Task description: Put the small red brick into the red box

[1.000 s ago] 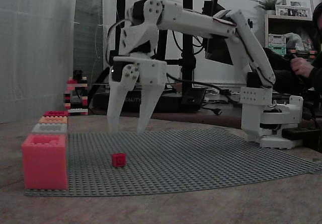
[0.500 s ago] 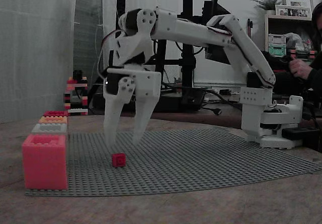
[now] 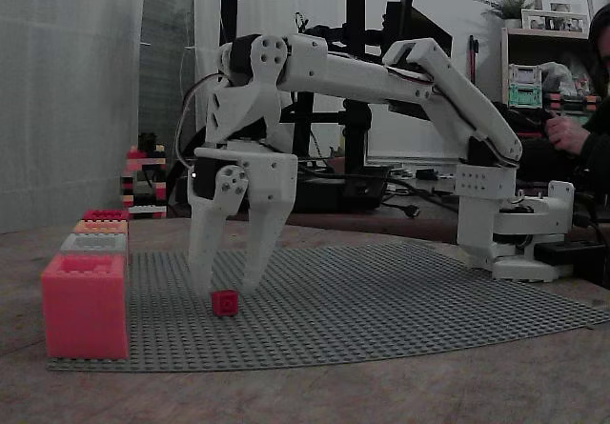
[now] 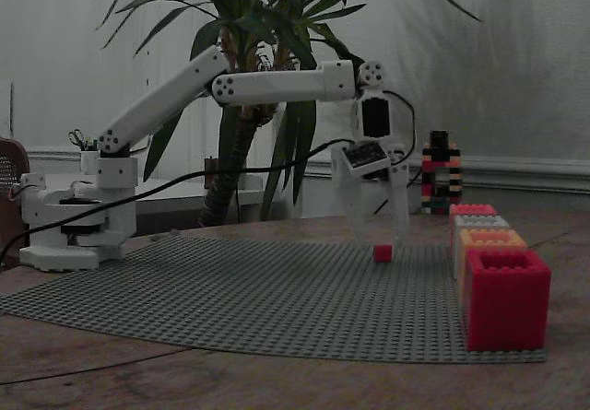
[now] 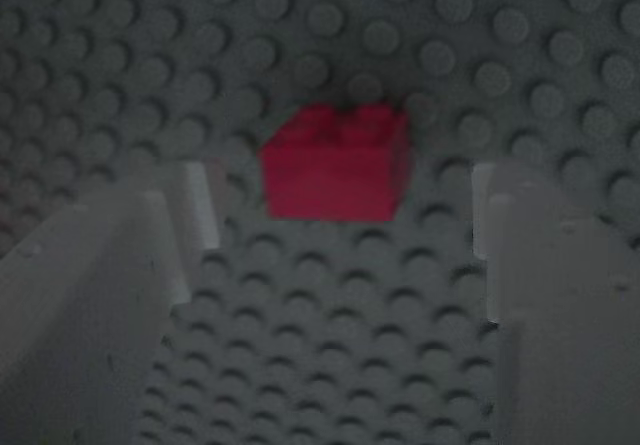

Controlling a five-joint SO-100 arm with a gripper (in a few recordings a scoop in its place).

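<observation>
Fixed view, arm reaching in from the right: your gripper (image 3: 229, 276) points down with its jaws spread apart, nothing between them. The small red brick (image 3: 225, 302) sits on the grey studded baseplate (image 3: 400, 300), directly beneath the gap, tips just above it and just behind. The near fingertip (image 3: 201, 278) lies left of the brick, the other to its right. No contact that I can make out. A row of brick-built boxes runs along the baseplate's left edge, well apart from the brick; the nearest one (image 3: 84, 305) reads salmon-pink here, so judge colour from the other side.

Fixed view, arm reaching in from the left: same spread jaws on the gripper (image 4: 378, 226), hanging over the brick (image 4: 383, 253). Tips look a shade above and behind it. The red box (image 4: 506, 298) stands at the near right corner of the baseplate (image 4: 230, 286), nearer this camera than the brick and off to its right, open top up.

Wrist view: brick (image 5: 337, 161) lies ahead of the fingers, roughly centred between them, slightly toward the left finger (image 5: 150, 255). It is near square, so no long axis to fuss over; its faces sit a touch skewed to the jaw line.

Judgement: you need to come forward and down a little so the tips straddle the brick before closing.
</observation>
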